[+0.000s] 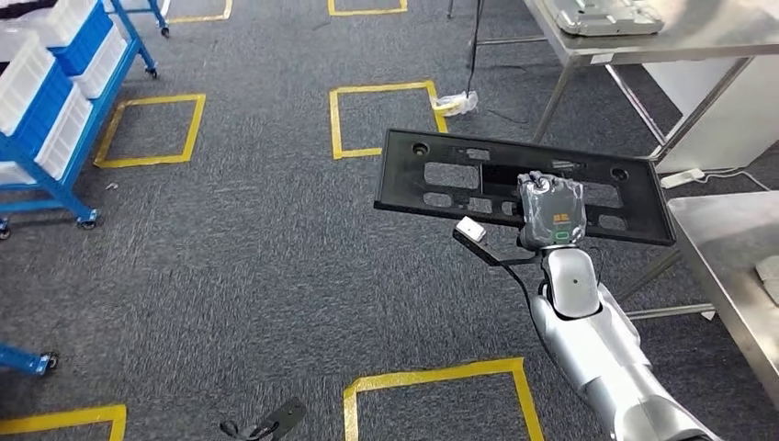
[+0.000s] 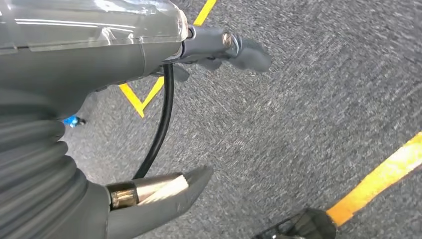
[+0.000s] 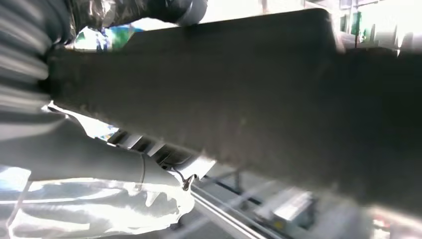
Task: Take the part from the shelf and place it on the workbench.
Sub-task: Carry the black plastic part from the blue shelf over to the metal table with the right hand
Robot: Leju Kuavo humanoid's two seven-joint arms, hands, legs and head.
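The part point(image 1: 514, 184) lies flat and crosswise in the air above the floor point(image 1: 257, 257), held at its near edge by the right hand point(image 1: 551, 213) near its middle. A counter point(image 1: 726, 248) stands at the right edge, just right of the part's right end. A second counter point(image 1: 680, 37) stands behind it at the far right, with a tray point(image 1: 606, 16) on top. The shelf point(image 1: 55, 101) stands far left, holding bins point(image 1: 37, 55). 6 taped squares mark the floor: 1 point(image 1: 152, 130) beside the shelf, 1 point(image 1: 386, 119) just behind the part, 1 point(image 1: 436, 400) in front of it. The left hand point(image 2: 149, 124) hangs over the floor.
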